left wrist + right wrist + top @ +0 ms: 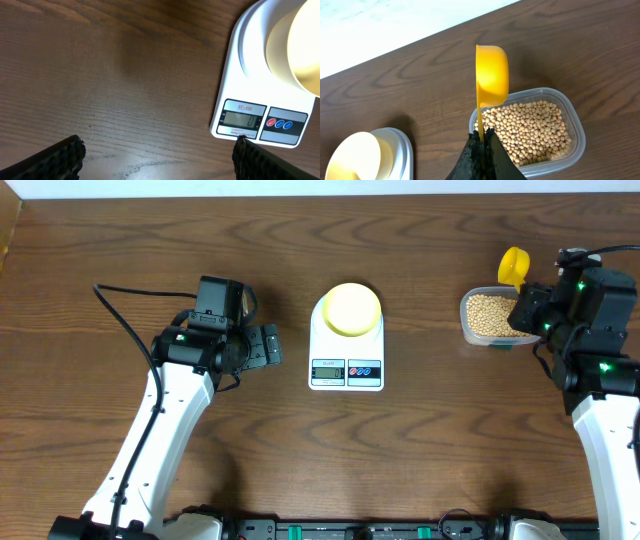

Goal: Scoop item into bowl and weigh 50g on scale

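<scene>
Right of the scale [345, 370], the right gripper [482, 137] pinches a scoop [492, 75] by the beans [530, 130]; left of it, the left gripper [159, 157] gapes; the bowl [352, 308] tops the scale.

Open bench [430, 450] lies between scale [346, 370] and tub [465, 315]; passage unobstructed there. Bowl [352, 308] occupies the scale platform. Scoop [514, 268] stands raised at the tub's far edge.
</scene>
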